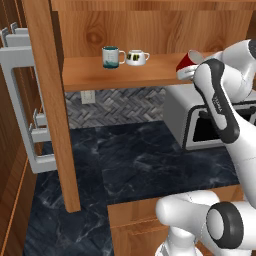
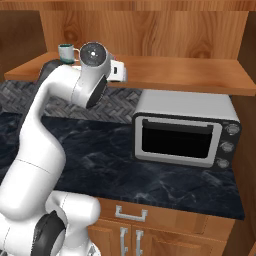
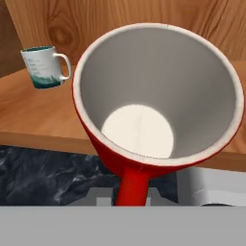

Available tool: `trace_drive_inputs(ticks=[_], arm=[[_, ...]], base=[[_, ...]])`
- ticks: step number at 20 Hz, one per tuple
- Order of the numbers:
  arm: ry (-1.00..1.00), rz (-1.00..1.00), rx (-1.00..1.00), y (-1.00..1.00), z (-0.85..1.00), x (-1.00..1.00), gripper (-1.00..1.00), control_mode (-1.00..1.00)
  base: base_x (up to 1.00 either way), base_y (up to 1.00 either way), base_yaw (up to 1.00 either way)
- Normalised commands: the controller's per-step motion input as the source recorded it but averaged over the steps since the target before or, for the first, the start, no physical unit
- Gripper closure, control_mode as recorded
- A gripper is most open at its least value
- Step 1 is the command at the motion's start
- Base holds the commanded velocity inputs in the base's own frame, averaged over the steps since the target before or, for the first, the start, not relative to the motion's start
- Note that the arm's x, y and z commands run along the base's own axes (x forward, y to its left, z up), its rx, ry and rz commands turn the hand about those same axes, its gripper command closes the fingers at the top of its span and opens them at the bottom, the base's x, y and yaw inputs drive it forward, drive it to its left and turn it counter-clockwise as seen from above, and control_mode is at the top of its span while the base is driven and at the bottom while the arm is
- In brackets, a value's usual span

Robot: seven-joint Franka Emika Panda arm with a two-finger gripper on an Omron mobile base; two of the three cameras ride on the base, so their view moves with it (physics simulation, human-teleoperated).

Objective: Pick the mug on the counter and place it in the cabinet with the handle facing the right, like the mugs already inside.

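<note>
The red mug (image 1: pixel 188 59) hangs tilted just over the right part of the cabinet shelf (image 1: pixel 150 71), its mouth turned toward the hand. My gripper (image 1: pixel 186 74) is shut on its handle. In the hand view the mug (image 3: pixel 144 96) looms large with its pale inside showing, and its red handle (image 3: pixel 130 185) runs down between my fingers. The two mugs stand farther left on the shelf: a teal-and-white one (image 1: pixel 112 56) and a squat white one (image 1: pixel 136 57), both with handles to the right. The teal mug (image 3: pixel 44 67) (image 2: pixel 65 51) also shows in the other views.
A grey toaster oven (image 2: pixel 182 132) sits on the dark marbled counter (image 1: pixel 150 160) under the shelf's right end. A thick wooden post (image 1: pixel 50 100) stands at the left, with an open door and its pale handle (image 1: pixel 20 100) beside it.
</note>
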Motion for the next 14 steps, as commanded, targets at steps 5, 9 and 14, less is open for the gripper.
trace_drive_inputs(ticks=[5, 9, 14], arm=[[0.00, 0.01, -0.03, 0.00, -0.01, 0.03, 1.00, -1.00], [0.00, 0.00, -0.15, 0.00, 0.00, 0.00, 1.00, -1.00], [0.00, 0.00, -0.17, 0.00, -0.04, 0.06, 1.00, -1.00]], base=[[0.00, 0.00, 0.00], [0.00, 0.00, 0.00], [0.00, 0.00, 0.00]])
